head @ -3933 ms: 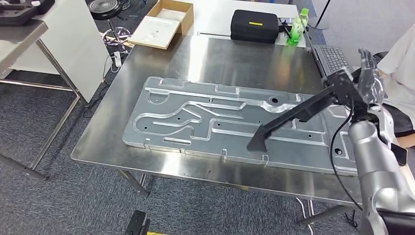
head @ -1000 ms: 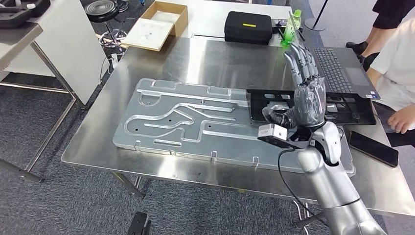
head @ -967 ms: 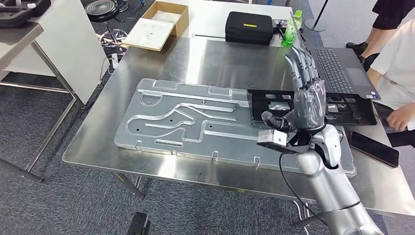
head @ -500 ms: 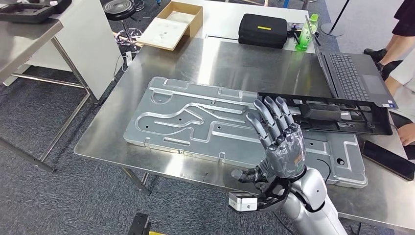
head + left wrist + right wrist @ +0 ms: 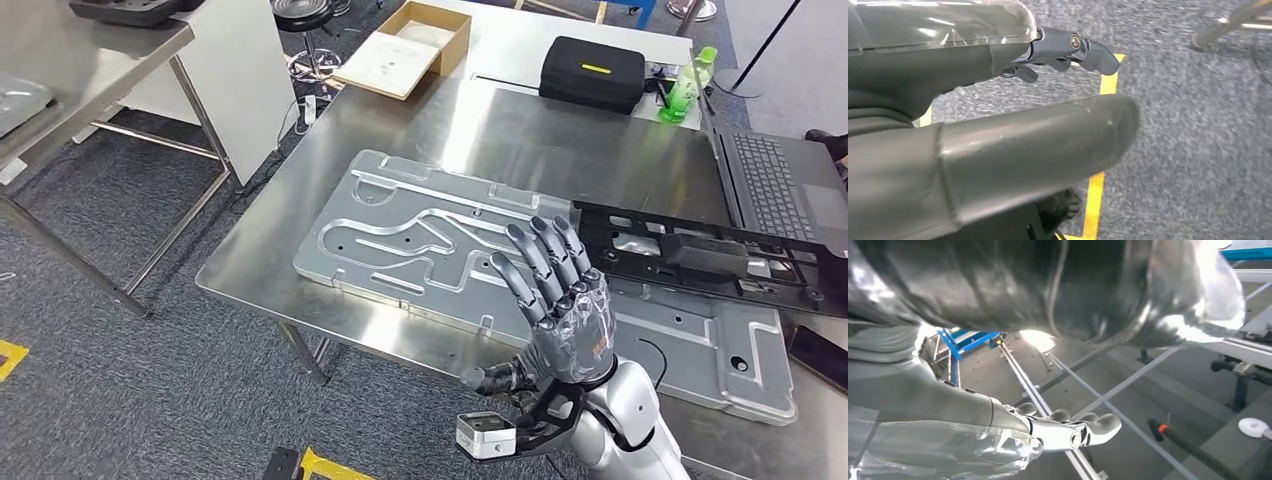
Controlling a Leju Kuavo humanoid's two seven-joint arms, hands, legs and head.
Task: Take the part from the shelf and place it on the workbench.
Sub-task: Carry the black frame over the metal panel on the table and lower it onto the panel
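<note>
Long black plastic frame part [image 5: 700, 257] lying flat on steel workbench [image 5: 520, 130], across right end of ribbed aluminium plate [image 5: 440, 240]. Right hand [image 5: 560, 310] raised near table edge, fingers spread, holding nothing. Left hand [image 5: 998, 100] empty, hanging over carpet, fingers loosely extended. Best retracted straight, clear of part.

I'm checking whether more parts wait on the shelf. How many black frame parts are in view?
1: one black frame part lies on the workbench, past the empty right hand. More may be hidden.
</note>
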